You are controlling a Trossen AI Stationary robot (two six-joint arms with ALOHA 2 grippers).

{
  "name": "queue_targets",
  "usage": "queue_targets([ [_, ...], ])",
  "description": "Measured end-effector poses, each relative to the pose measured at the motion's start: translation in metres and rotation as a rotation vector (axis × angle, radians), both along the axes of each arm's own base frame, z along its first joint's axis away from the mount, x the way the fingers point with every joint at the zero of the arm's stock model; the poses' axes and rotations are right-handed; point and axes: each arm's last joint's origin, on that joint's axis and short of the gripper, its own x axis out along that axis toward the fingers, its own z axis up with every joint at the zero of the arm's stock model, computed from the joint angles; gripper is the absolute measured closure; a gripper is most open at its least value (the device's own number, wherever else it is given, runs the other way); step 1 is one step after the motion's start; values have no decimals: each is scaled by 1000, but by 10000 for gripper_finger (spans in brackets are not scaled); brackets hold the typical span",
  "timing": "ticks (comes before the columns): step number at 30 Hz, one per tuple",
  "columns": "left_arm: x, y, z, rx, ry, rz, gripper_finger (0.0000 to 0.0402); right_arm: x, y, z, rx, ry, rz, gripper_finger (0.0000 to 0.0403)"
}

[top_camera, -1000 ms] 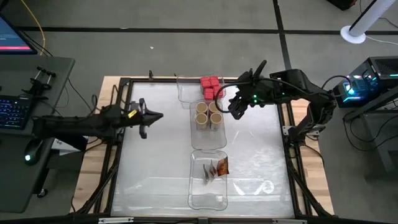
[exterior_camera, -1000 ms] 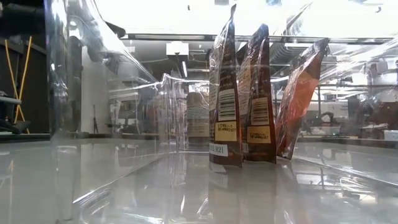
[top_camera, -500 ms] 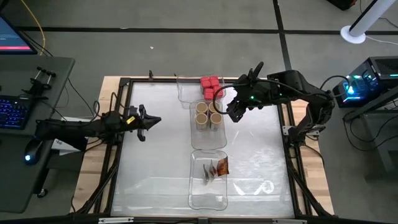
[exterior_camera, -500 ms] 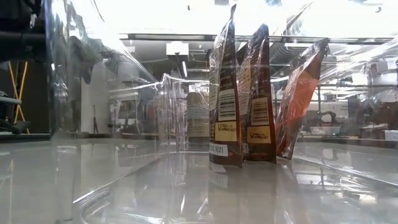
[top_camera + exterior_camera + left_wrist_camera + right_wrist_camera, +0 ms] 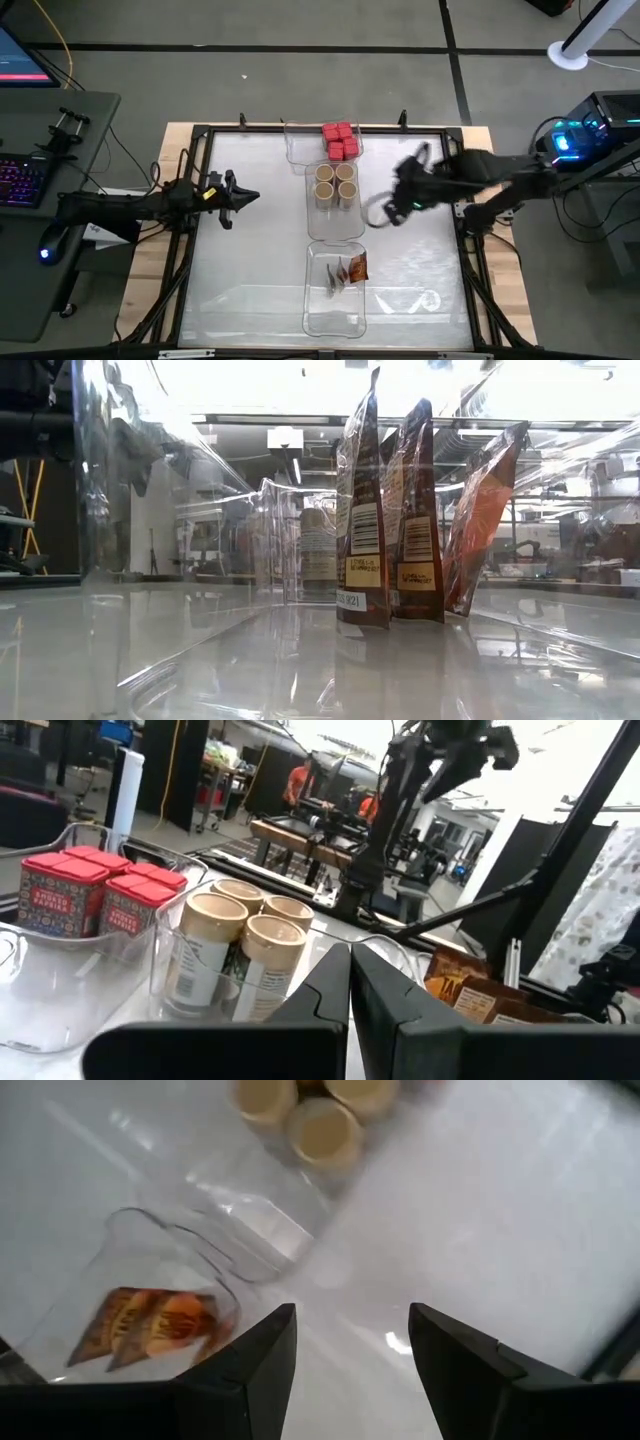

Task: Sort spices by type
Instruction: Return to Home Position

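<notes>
Tabletop point(image 5: 250, 270) lies bare either side of a central column of clear trays point(image 5: 335, 228). Red boxes point(image 5: 339, 141) are grouped at one end, jars point(image 5: 335, 184) in the middle, packets point(image 5: 349, 271) at the other end — sorting is judged done, homing in hand. Left gripper point(image 5: 250, 195) is pinched together, well left of the trays; right gripper point(image 5: 380, 213) is about half open, empty, just beside the jar tray. Arms are to be drawn outward — tray walls to be avoided.

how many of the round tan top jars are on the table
4, all in the middle clear tray, two by two in the high view: jar upper left, jar upper right, jar lower left, jar lower right. None looks hidden.
</notes>
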Motion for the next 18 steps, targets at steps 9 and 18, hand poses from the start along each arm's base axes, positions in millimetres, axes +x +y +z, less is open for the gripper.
queue_targets([
  [9, 0, 0, -1, -1, 11, 0, 401, -75, -5, -52, 57, -277, -194, 212],
  [18, 0, 0, -1, -2, 12, 0, 401, -67, -35, -142, -61, -508, 137, 234],
])
